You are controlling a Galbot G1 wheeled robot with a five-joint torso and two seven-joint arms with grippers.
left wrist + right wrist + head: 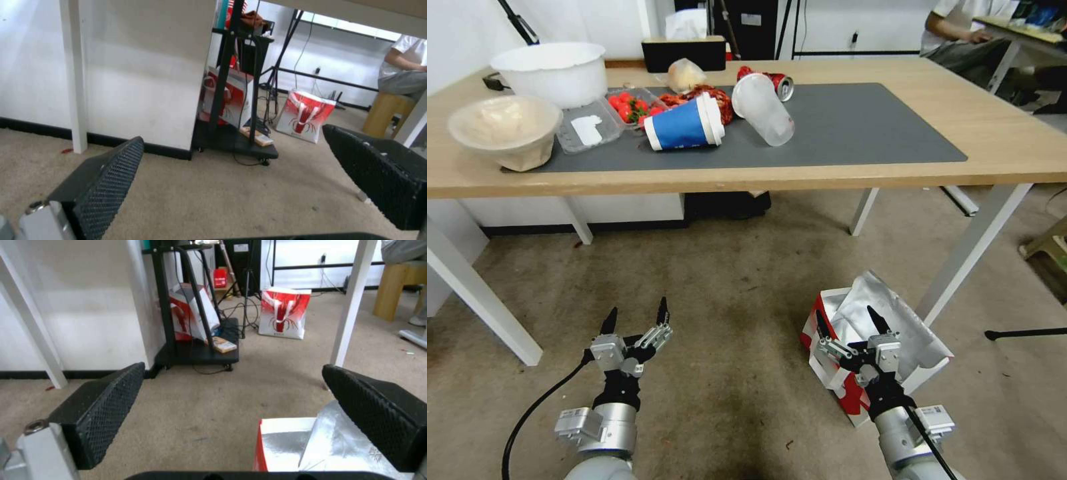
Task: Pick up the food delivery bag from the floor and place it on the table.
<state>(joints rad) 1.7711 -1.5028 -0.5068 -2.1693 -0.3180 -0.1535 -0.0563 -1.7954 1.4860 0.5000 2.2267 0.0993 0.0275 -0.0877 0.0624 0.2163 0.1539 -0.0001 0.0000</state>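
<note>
The right gripper [850, 328] is held with fingers spread and empty above the food delivery bag [887, 320], seen at lower right on the floor [727, 287] below the table [1014, 147]. The left gripper [635, 321], lower left, is likewise spread. The approach step is judged underway; descent onto the foil-lined rim is called for.

food delivery bag [854, 390]: glossy red/white paper outside, crinkled shiny silver foil inside. Floor [727, 280]: matt, rough beige carpet, stained. Table [1014, 143]: smooth light wood-look top, dark grey matt mat [854, 133], white painted legs. Right gripper [852, 321] and left gripper [635, 313]: brushed silver metal bodies, black fingers with knurled rubbery pads [111, 410]. Blue cup [684, 127]: paper with white plastic lid. Clear cup [764, 110]: frosted plastic. White bowl [550, 70]: smooth plastic.
</note>
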